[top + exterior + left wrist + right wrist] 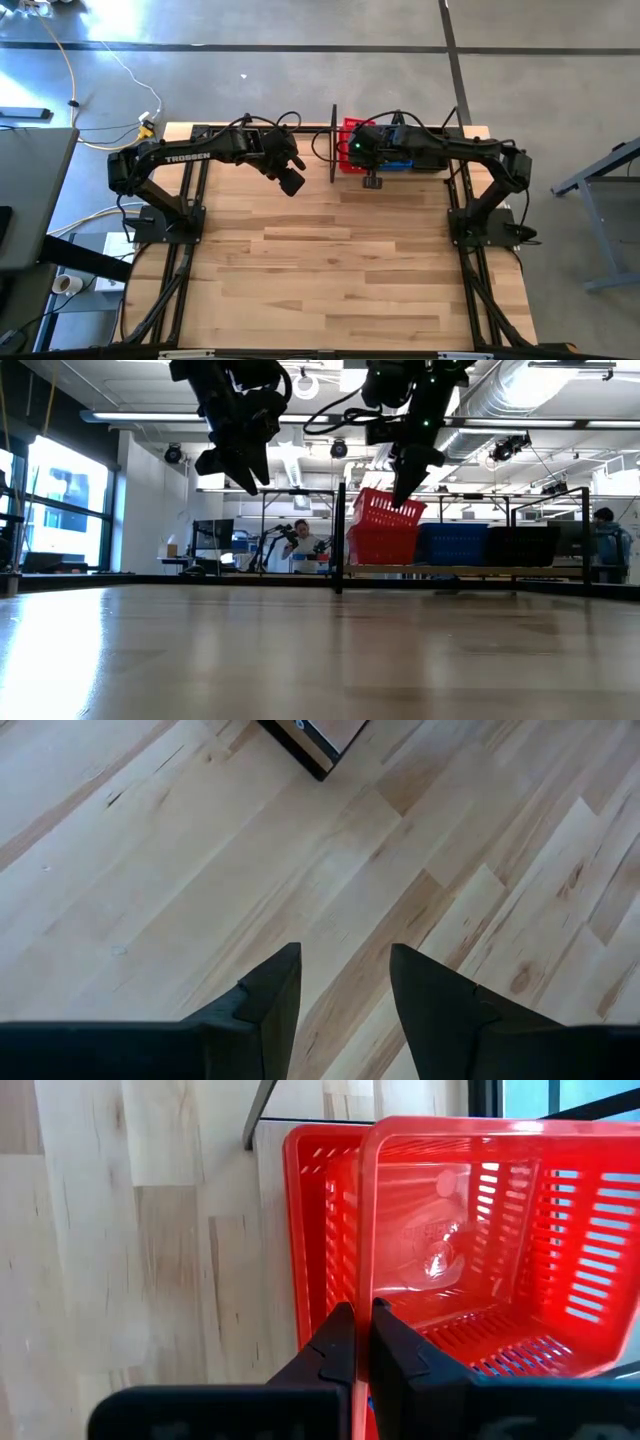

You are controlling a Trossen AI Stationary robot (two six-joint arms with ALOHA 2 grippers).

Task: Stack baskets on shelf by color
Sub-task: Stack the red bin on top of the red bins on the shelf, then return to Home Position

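Upper centre of the high view: the right hand [362, 1342], pinched shut on the rim of a red perforated plastic basket [388, 510], holds it tilted above another red basket [380, 544] on the black-railed shelf [340, 535]. The left hand [345, 985] hangs open over the bare pale wood surface [340, 270].

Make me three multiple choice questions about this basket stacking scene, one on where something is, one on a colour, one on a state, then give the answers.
1. Where is the left gripper?
A. Inside the shelf
B. Above bare table, left of the shelf
C. On a blue basket

2. What colour is the basket held by the right gripper?
A. Red
B. Black
C. Blue

3. How does the held basket sit?
A. Flat on the table
B. Upside down on the floor
C. Tilted above another red basket

Answers: 1 B, the high view shows it over wood beside the shelf. 2 A, the right wrist view shows its red rim pinched. 3 C, the low view shows it raised and slanted.
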